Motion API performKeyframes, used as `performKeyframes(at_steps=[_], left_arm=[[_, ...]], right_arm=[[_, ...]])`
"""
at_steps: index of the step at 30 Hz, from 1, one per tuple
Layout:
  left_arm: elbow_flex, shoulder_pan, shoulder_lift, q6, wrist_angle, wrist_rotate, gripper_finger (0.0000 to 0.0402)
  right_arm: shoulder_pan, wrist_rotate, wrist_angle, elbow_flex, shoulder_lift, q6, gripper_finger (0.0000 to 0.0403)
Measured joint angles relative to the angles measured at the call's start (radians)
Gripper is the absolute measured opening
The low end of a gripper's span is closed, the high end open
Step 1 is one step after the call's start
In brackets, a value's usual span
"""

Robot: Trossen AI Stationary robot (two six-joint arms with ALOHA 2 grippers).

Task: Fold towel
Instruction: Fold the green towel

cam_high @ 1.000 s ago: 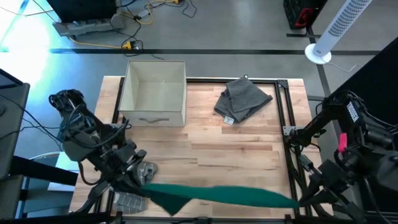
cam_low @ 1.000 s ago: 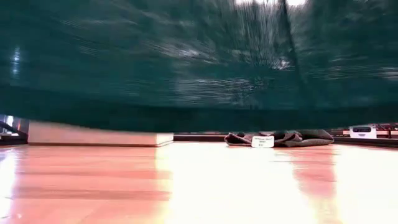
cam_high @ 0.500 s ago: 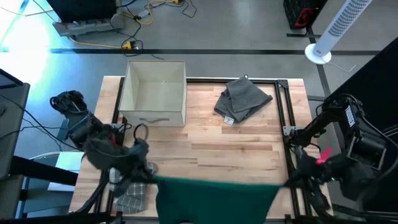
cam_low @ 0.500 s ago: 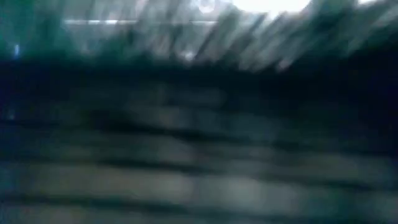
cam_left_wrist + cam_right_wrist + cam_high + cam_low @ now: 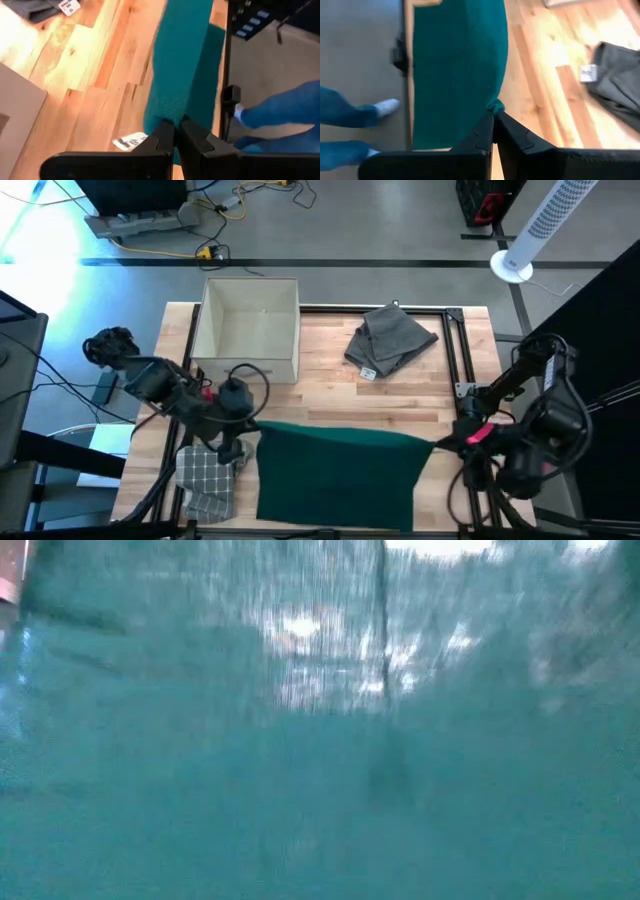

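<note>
A green towel hangs stretched between two robot arms over the near half of a wooden table, its lower edge stopping just short of the near edge. The left gripper is clenched on one top corner, and the right gripper is clenched on the other. In the low view the towel fills the whole frame. A checked cloth lies at the near left corner. A folded grey towel sits at the far side, beside an open box. A person's blue-clad legs stand beyond the table edge.
</note>
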Motion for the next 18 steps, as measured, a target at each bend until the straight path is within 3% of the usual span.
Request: performKeyframes(at_steps=[10,18], left_arm=[[-0.008,0.083,0.072,0.088,-0.054,0.057,0.0],[-0.234,0.164,0.06,0.194,-0.058,0.031,0.0]], right_arm=[[-0.012,0.009,0.001,-0.288,-0.173,0.103,0.0],[-0.072,0.019,0.145,-0.528,-0.303,0.056,0.0]])
